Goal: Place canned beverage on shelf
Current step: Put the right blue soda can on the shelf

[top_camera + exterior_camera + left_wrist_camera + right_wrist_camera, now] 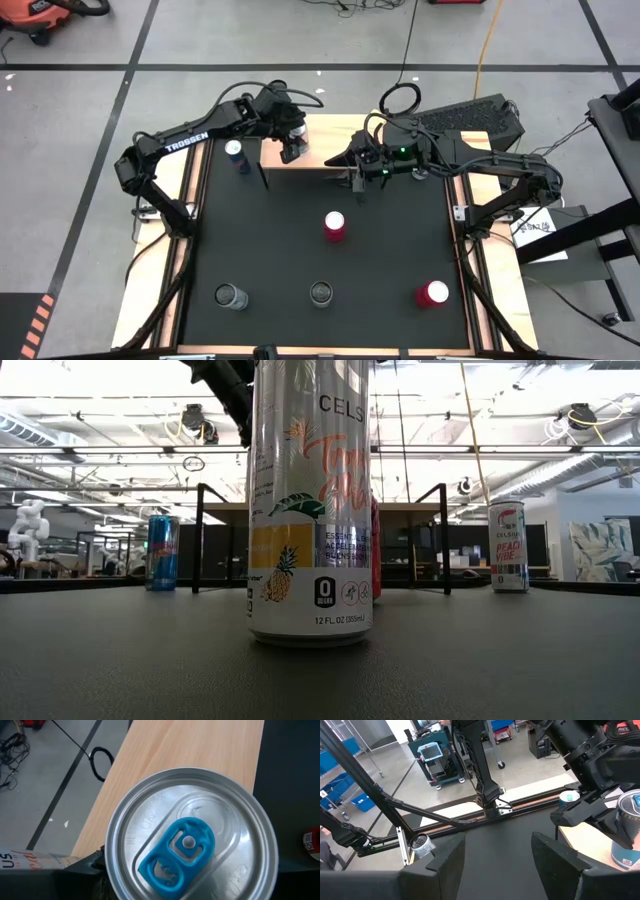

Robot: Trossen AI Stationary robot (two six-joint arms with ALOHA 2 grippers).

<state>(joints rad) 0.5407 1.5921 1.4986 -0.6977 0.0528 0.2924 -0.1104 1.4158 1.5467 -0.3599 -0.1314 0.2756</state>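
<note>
The shelf [325, 155] is a light-wood board at the mat's far edge; it also shows in the left wrist view [200, 745]. My left gripper [294, 140] is over its left part, shut on a silver can [190, 845] with a blue pull tab. Seen from the right wrist, the can [630, 827] is upright over the board. Whether its base touches the board I cannot tell. My right gripper [498, 837] hangs open above the shelf's right part [357, 175], with nothing between its fingers. My left gripper holds the can by its side wall [631, 820], below the rim, with a dark finger [612, 827] against the side. It comes slanting down from the table's left. The can stays upright, top up. The can's own top hides the fingers in the left wrist view.
A blue can [235, 152] stands on the black mat [400, 250] just left of the shelf. A red can [334, 225] with a white top stands mid-mat. Along the near edge stand two silver-topped cans [231, 296] [321, 293] and a red one [432, 293] with a white top.
</note>
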